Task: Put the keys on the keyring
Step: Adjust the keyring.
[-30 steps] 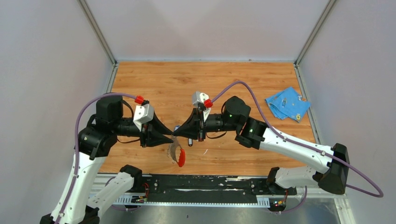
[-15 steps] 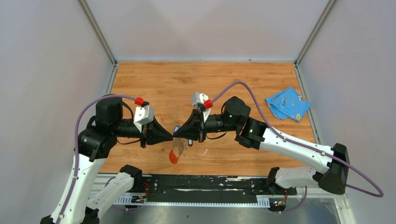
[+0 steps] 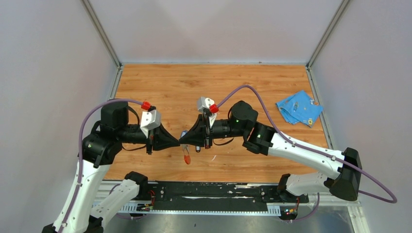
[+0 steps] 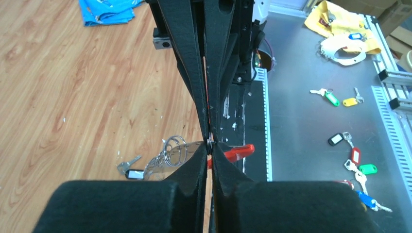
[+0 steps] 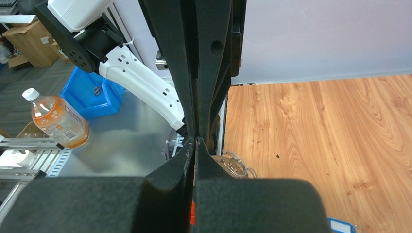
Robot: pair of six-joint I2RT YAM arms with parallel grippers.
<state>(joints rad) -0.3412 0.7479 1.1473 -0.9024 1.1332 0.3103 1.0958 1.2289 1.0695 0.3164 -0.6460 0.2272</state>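
Holding the keyring up off the counter, at the meeting point of the two arms, tip against tip. Pinching it with the right jaws, pressed fully together, and with the left jaws clenched from the opposite side, only a thin slit showing; seemingly both on the strap, between the coiled metal ring and the red end. Gripping there probably to leave the metal ring free and steady on the far side, ready for parting its coil. Judging by this, at the step of preparing the ring, with no key threaded yet.

Leaving one small key with a dark head flat on the counter, just beside the keyring on its far side. Noticing from above also a blue key head just behind the keyring; cannot tell whether the same key or the second one.

Finding little room on the near side of the keyring, with the counter edge and the black rail close there and a risk of losing a dropped piece over it. Finding wide open wood on the far side of the keyring, and the blue cloth well apart from it toward the right arm, not in the way. Hardly any gap between the two pairs of jaws for passing a key
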